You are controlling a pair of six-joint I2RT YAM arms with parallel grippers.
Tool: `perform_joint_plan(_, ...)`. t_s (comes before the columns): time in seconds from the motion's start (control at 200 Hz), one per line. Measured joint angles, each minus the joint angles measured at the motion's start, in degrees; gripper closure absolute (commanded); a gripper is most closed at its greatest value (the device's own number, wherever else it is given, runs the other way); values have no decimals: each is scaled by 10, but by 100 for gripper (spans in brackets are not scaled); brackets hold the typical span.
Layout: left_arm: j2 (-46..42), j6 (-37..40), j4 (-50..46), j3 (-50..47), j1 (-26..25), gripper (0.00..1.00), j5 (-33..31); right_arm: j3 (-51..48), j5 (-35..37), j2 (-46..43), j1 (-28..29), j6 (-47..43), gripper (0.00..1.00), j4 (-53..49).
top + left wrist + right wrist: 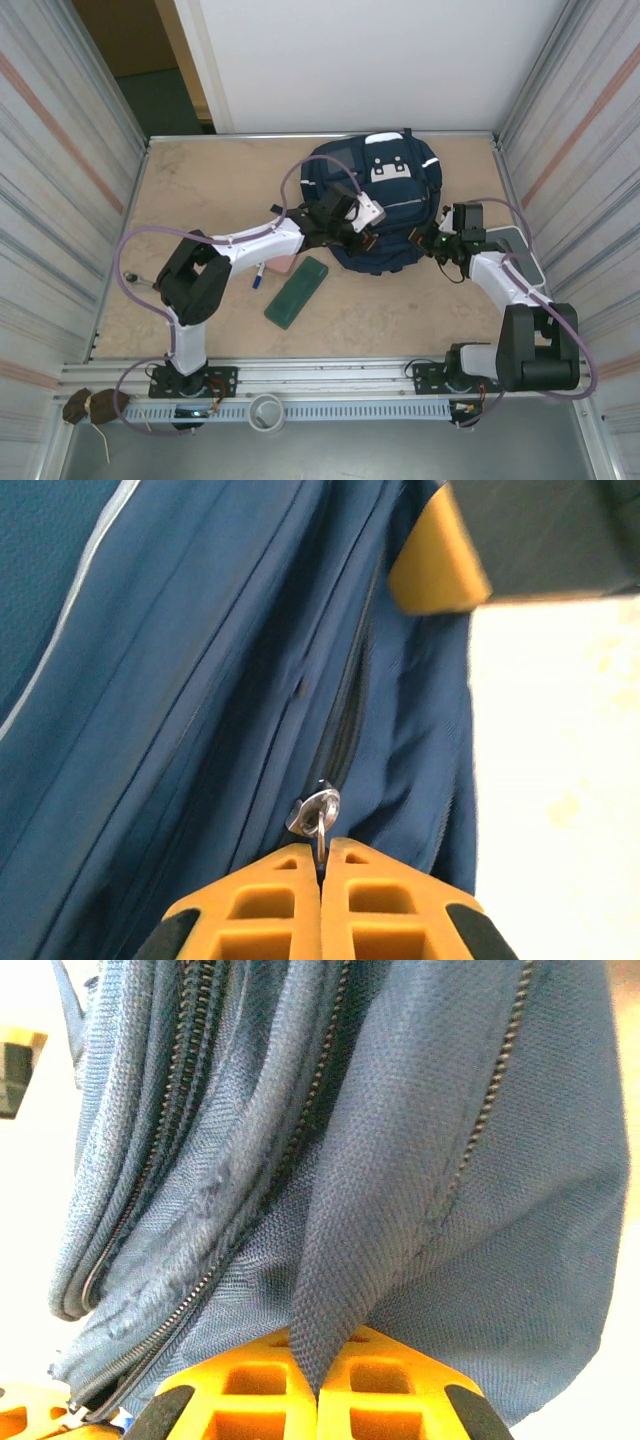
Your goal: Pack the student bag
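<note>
We note left gripper [320, 858] clamped on the student bag's [400, 205] zipper pull [314, 810], track running ahead; right gripper [318, 1352] pinches its fabric.

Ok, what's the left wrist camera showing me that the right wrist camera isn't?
Left wrist: the left gripper shut on a small metal zipper pull at the end of a zipper, with pale table alongside. Right wrist: the right gripper shut on a fold of fabric, with several zipper tracks running past. Both: the navy bag up close, and yellow fingers pressed together.
</note>
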Motion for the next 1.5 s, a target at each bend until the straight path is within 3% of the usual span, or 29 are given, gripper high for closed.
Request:
perform_joint_plan(0.431,-66,13,10,-93,83,100,4,-21,10,-47,-28,-3,100,5)
perform_joint_plan(0.591,-68,23,9,-101,126,100,-4,10,-1,-28,-49,-42,100,-43)
perform_joint_plan(0.711,-70,26,10,-101,130,100,3,54,-16,12,-55,-71,100,-82)
perform_joint_plan(0.812,-71,26,9,-97,127,100,7,90,-21,47,-61,-86,89,-109)
perform_joint_plan(0.932,-71,25,8,-82,111,100,7,126,-19,64,-75,-107,65,-136)
perform_joint_plan(1.182,-67,17,4,-45,71,100,1,143,1,-8,-87,-108,39,-159)
perform_joint_plan(1.267,-64,17,3,-43,61,100,1,131,2,-35,-65,-97,31,-149)
perform_joint_plan(1.503,-58,17,-2,-40,50,100,0,94,36,-16,53,-46,22,-109)
